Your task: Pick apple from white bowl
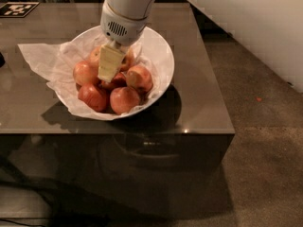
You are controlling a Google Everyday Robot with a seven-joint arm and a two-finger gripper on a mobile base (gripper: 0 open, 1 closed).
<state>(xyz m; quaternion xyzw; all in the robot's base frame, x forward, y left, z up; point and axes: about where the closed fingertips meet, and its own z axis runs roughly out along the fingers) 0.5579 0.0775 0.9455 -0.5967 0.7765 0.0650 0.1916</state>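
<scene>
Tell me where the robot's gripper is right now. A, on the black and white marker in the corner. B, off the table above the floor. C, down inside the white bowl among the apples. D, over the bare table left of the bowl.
C: the gripper reaches down inside the white bowl, its tip among the apples piled there.

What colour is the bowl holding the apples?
The bowl is white, seen in the camera view. The gripper hangs over the apples in it.
</scene>
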